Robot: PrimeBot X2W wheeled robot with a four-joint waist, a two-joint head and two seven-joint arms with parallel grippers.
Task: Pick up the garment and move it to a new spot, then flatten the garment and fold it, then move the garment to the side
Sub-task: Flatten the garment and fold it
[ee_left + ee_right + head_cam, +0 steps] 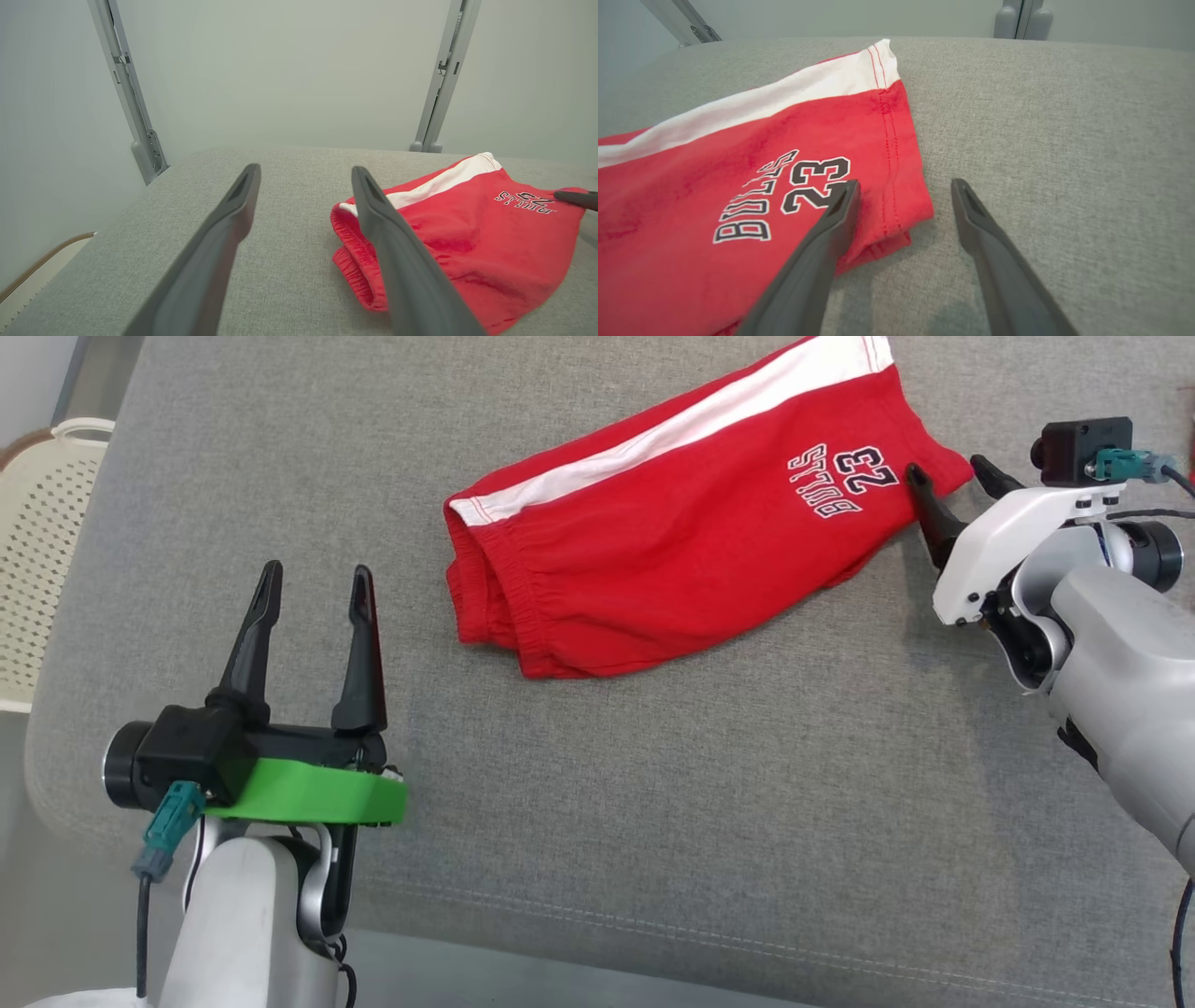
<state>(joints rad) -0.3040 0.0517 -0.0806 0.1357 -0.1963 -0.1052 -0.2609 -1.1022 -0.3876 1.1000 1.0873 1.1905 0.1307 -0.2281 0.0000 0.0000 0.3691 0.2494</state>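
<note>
On the grey cushion (pixel 747 803) lie folded red shorts (pixel 691 523), hem corner between the fingers of the right gripper (pixel 948 467), wide open and empty. The left gripper (pixel 317 571), also spread wide and empty, sits apart from the waistband.

The garment (pixel 672 532) is a pair of red shorts, folded leg upon leg and lying flat on the grey padded worktop (pixel 747 784), toward its far edge and right of the middle. It lies aslant: the gathered elastic waistband (pixel 495 607) faces the worktop's left, the leg hem (pixel 889 140) its far right. A broad white stripe (pixel 672 429) runs along the far side. Near the hem is a black-and-white print (pixel 840 476) reading BULLS 23.
</note>
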